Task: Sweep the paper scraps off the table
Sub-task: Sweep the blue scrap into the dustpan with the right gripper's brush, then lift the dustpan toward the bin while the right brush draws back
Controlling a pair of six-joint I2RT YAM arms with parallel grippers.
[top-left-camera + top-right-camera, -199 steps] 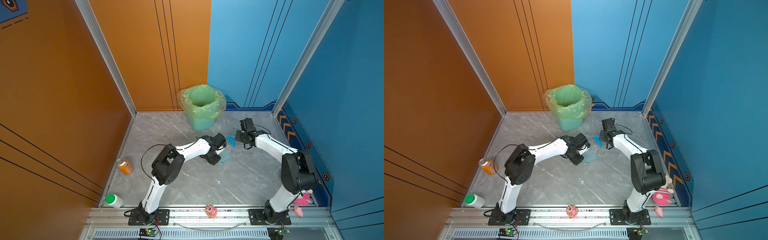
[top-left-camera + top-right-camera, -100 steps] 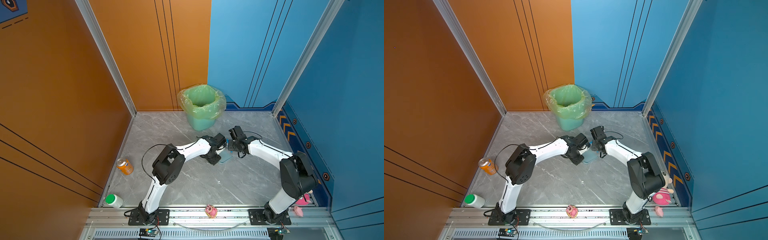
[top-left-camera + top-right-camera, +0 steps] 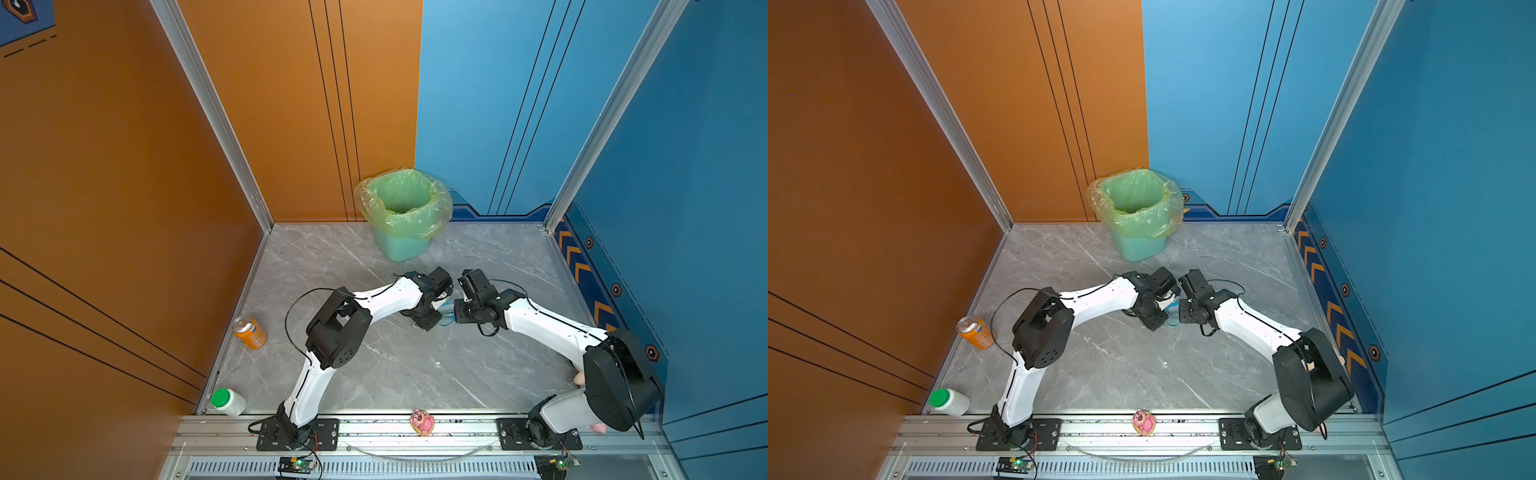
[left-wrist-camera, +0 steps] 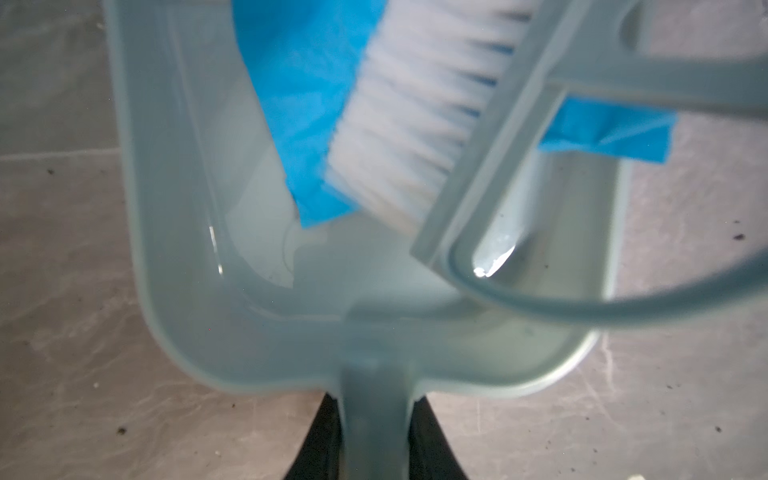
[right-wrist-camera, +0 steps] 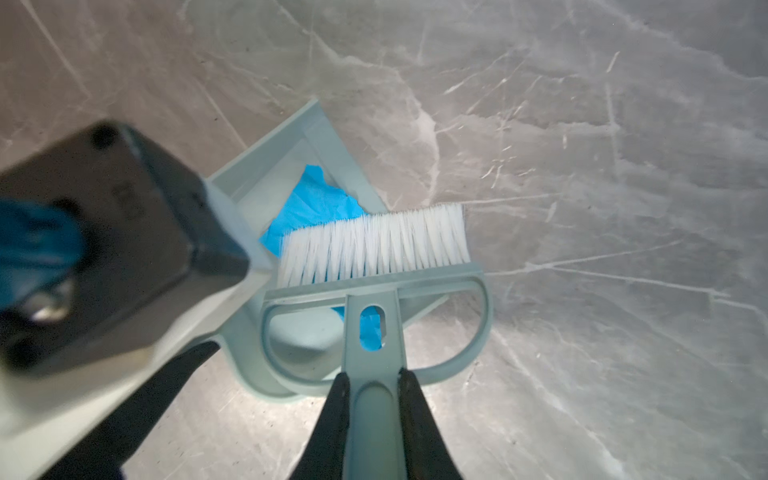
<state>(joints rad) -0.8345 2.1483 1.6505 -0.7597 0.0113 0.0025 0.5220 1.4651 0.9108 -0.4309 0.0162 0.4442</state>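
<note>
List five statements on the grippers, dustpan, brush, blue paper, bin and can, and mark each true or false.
1. The left gripper is shut on the handle of the dustpan. True.
2. The right gripper is open and holds nothing. False: it is shut on the handle of the brush.
3. A blue paper scrap lies at least partly in the dustpan, against the brush's bristles. True.
4. The bin lies tipped on its side. False: it stands upright at the back of the table, lined with a green bag.
5. The orange can sits between the two grippers. False: it sits near the left wall, apart from both.
</note>
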